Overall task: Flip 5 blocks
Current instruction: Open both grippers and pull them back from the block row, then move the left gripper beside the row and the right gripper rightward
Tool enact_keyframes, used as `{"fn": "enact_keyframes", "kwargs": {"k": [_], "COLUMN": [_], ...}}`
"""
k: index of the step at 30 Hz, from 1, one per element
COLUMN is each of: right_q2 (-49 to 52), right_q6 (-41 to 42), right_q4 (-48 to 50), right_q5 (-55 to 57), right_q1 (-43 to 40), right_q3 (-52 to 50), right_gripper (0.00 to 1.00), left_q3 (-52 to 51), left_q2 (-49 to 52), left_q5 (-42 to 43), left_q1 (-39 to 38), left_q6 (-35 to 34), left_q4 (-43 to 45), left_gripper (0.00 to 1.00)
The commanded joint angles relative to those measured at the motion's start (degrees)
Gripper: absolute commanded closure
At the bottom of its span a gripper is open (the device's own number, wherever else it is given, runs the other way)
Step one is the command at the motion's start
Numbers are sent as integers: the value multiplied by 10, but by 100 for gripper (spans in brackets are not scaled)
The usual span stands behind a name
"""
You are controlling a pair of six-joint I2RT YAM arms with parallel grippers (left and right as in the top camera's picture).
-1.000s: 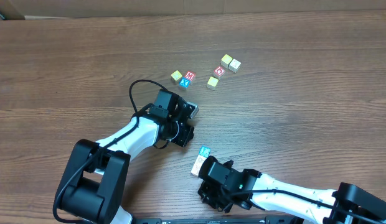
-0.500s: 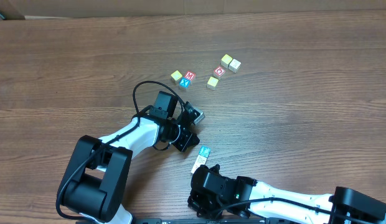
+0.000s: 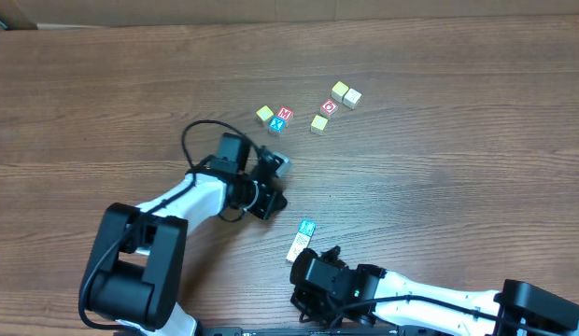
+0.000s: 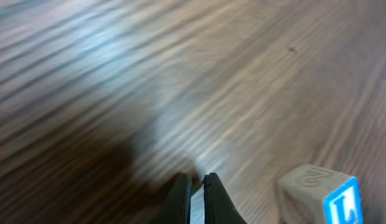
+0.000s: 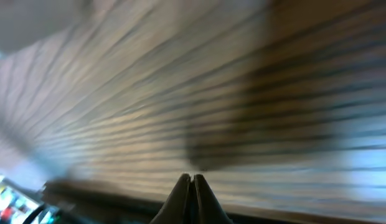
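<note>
Closed grippers over a brown wooden table [image 3: 458,187]
Fingers together and empty on the left gripper [image 4: 197,180] and right gripper [image 5: 192,179]; small printed wooden cubes [image 3: 318,123] cluster toward the far edge, one blue-faced wooden cube [image 4: 320,193] beside the left gripper.

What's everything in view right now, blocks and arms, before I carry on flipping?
table: one, brown wood grain, under everything
far-left blocks: three, yellow, red, blue; far centre, close together
far-right blocks: four, two yellow, one red, one cream; just right of those
near blocks: three, one blue-faced and two cream; ahead of the right arm
wrist-view block: one, wood with a blue letter face; right of the left fingertips, apart
cable: one, black; looped over the left arm
left gripper: one, black; shut, empty
right gripper: one, black; shut, empty
</note>
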Motion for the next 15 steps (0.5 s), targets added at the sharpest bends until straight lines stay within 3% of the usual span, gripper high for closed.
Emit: {"fn": "enact_keyframes", "kwargs": {"k": [1,15], "right_q2": [-26,-74], "right_q6": [-3,-156], "right_q4": [-30,-115], "right_q5": [46,171], "right_q1": [-27,-182], "right_q3": [-4,-4], "right_gripper": [96,96], "left_q3": [-5,-5], "left_q2": [9,9], "left_q5": [-42,-40], "left_q1": [30,39], "left_q6": [-40,-89], "left_q4": [-21,-204], "left_gripper": [96,96]}}
